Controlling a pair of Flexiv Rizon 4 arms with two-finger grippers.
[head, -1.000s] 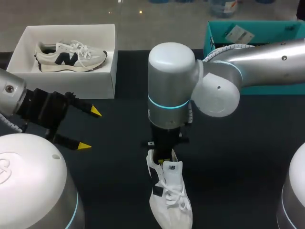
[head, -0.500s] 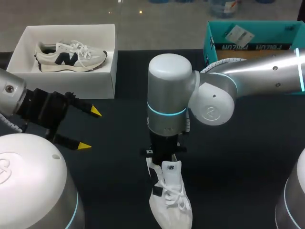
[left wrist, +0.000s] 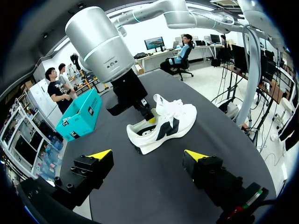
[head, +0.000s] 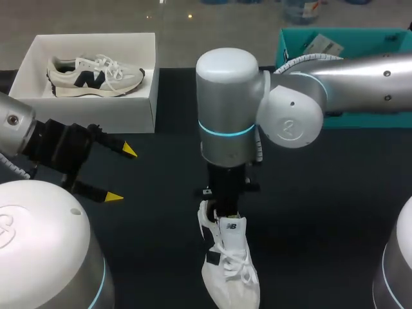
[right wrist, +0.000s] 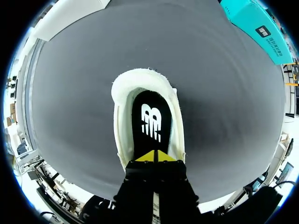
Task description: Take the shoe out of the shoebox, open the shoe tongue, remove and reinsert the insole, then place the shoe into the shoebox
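On the dark table (head: 322, 193) a white low sneaker with a dark side mark (head: 229, 270) stands on its sole, toe toward the robot, well apart from the white cardboard shoebox (head: 138, 106). The right hand (right wrist: 154, 157) is at the shoe's opening, its yellow tips pressed together just over the black printed insole (right wrist: 151, 122); whether they pinch it cannot be told. The left hand (head: 122, 174) hovers near the shoebox, fingers wide apart, holding nothing. A second matching sneaker (head: 95, 75) lies inside the shoebox.

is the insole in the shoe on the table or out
In. The black insole lies inside the white shoe, its heel end showing just ahead of the right gripper, whose tips are shut.
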